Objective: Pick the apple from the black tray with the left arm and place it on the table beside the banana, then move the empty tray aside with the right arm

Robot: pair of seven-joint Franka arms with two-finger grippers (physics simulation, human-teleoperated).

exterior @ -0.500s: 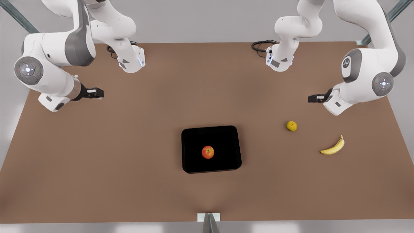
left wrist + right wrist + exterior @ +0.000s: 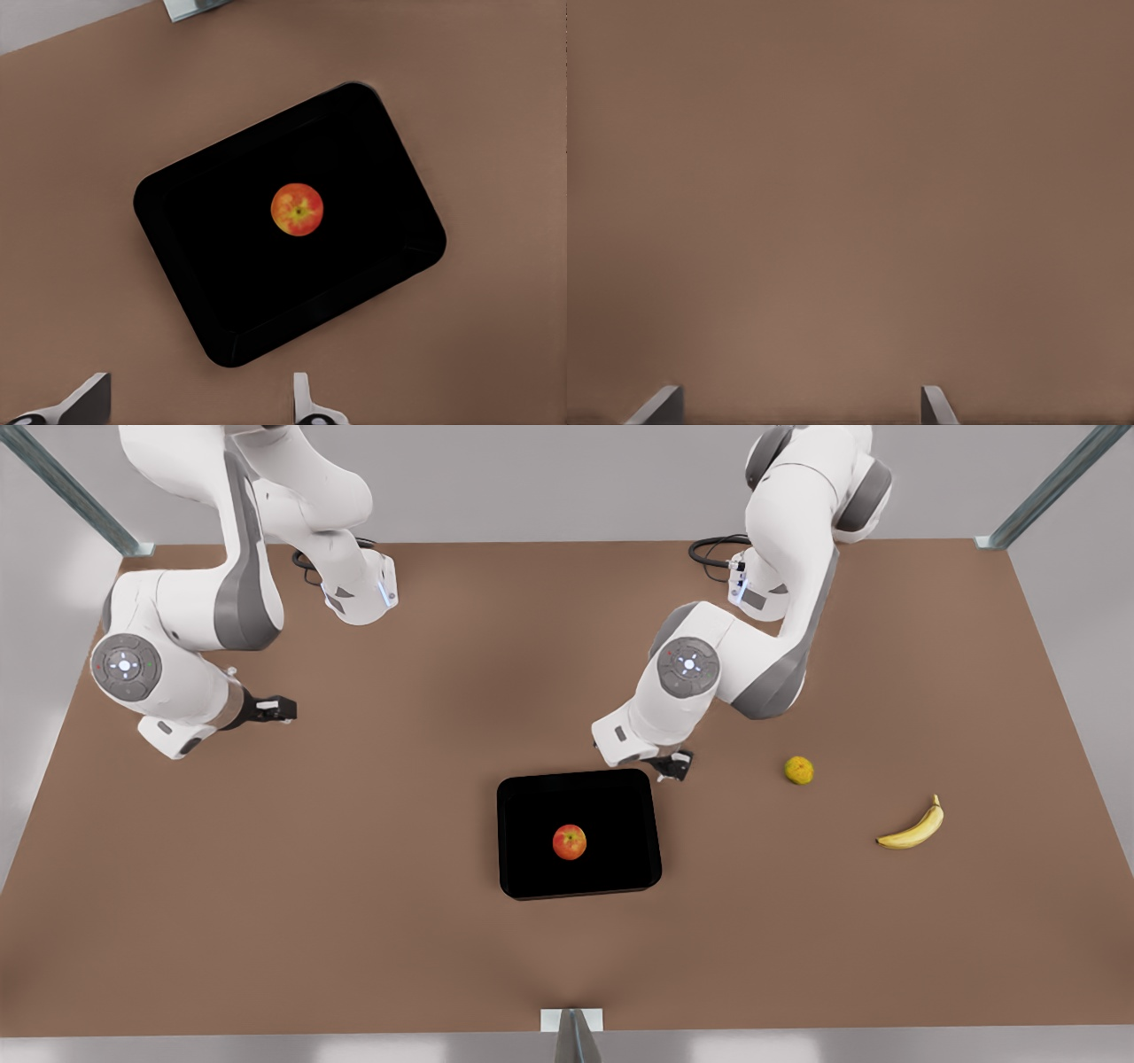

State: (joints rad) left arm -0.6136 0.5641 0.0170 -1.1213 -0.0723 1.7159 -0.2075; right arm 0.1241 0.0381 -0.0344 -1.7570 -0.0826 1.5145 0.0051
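My right gripper [image 2: 276, 710] hangs open and empty, well away from the black tray [image 2: 532, 868] towards the front view's left. The apple [image 2: 570, 841] sits at the tray's middle. My left gripper [image 2: 673, 764], open and empty, hovers at the tray's far corner. The banana [image 2: 912, 831] lies on the surface [image 2: 354, 921] well apart from the tray.

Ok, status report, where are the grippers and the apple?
Left gripper open, at black tray's far corner. Right gripper open, waiting over bare table. Apple in tray, nothing blocking.

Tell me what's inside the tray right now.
One apple sits near the middle of the tray, nothing else. The spot beneath the apple is hidden.
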